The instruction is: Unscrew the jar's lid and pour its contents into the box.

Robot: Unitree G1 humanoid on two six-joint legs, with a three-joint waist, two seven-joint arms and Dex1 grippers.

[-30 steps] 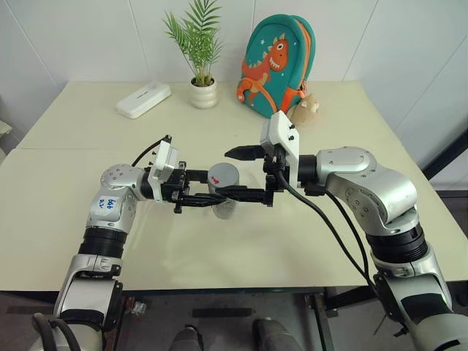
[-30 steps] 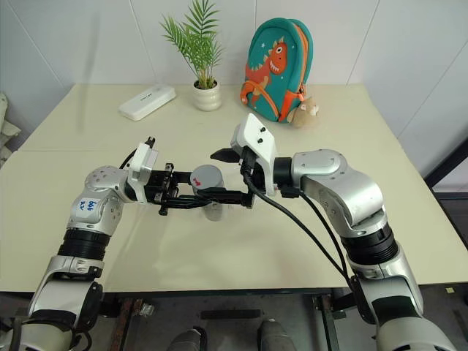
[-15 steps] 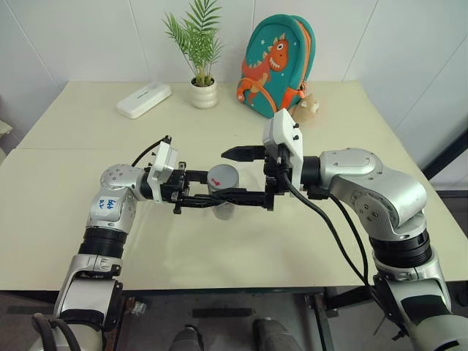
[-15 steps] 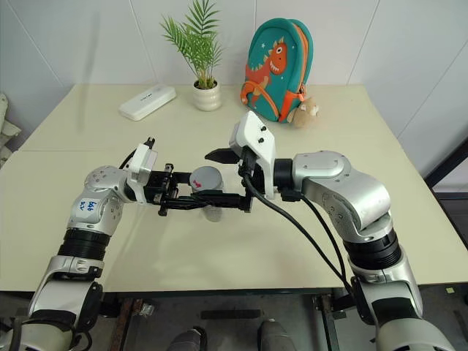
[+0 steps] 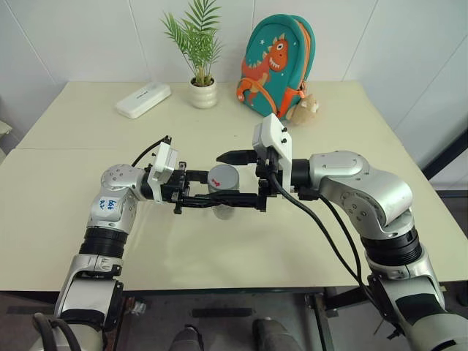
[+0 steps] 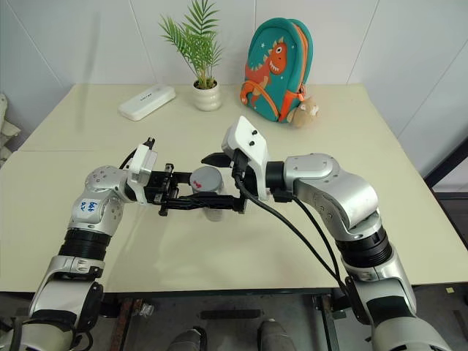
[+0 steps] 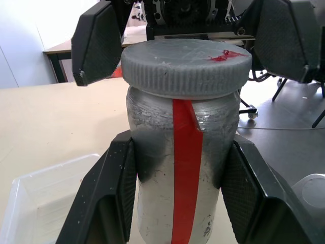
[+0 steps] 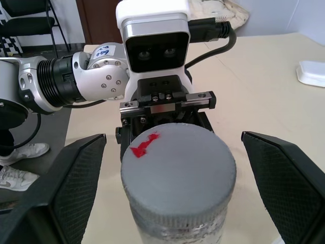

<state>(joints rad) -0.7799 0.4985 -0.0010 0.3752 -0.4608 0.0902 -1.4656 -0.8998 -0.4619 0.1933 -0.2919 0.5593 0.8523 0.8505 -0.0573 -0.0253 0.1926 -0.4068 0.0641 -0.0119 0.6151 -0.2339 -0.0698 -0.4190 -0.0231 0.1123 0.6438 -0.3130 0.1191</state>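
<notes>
Bright, even room light falls from above, leaving only soft, faint shadows under the arms on the cream table [image 5: 219, 256]. No glare. Head views are sharp; in the wrist views the near black fingers [image 8: 289, 183] look slightly soft.

A staged test room or lab is indicated rather than a lived-in home. A plain cream counter [image 5: 307, 241] is set into a corner of bare white panelled walls [image 5: 88, 36]. Household props are lined up along the upper edge of the frame: a potted plant [image 5: 199, 51], a dinosaur backpack [image 5: 276, 66], a flat white case [image 5: 143, 100]. In the right wrist view, black chair legs [image 8: 28, 20] and a pair of sneakers [image 8: 20, 162] are seen on a grey floor at left.
</notes>
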